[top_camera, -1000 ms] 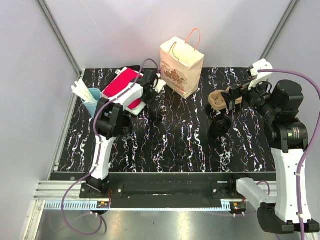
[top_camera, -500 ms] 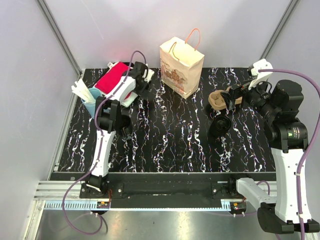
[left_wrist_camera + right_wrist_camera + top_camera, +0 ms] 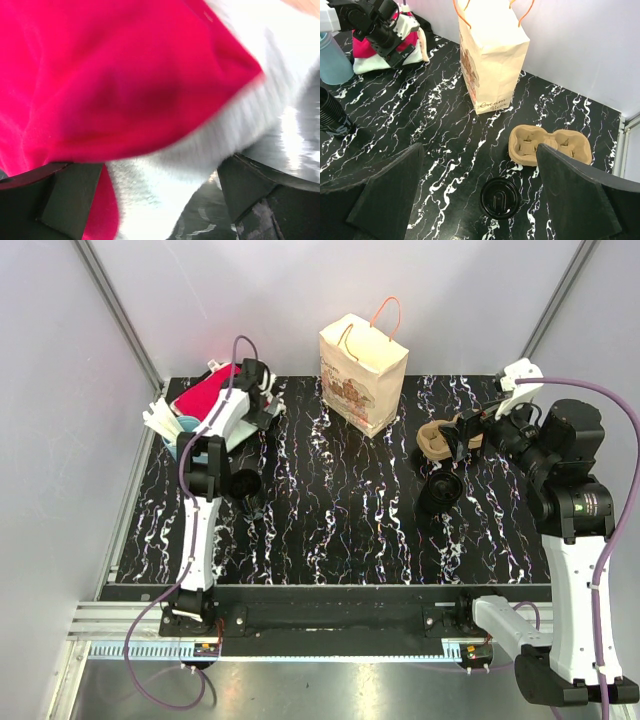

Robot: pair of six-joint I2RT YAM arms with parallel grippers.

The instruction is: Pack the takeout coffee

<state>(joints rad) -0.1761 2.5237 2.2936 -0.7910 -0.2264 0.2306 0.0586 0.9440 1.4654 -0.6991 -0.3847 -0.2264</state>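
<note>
Well, a blurry red and white cloth (image 3: 125, 85) fills the left wrist view, close to the wide-open left gripper (image 3: 160, 165). The black cup (image 3: 332, 117) is cut off at the picture's edge. The right gripper (image 3: 477, 150), open too, partly hides the cup tray (image 3: 433, 437) from above, near the lid (image 3: 500, 197).

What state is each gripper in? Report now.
Left gripper: open, at the red and white cloth, not clamped on it.
Right gripper: open, holding nothing.

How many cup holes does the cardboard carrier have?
2, side by side in the cardboard carrier: one nearer the paper bag, one farther from it. Both are empty; none seems hidden.
</note>
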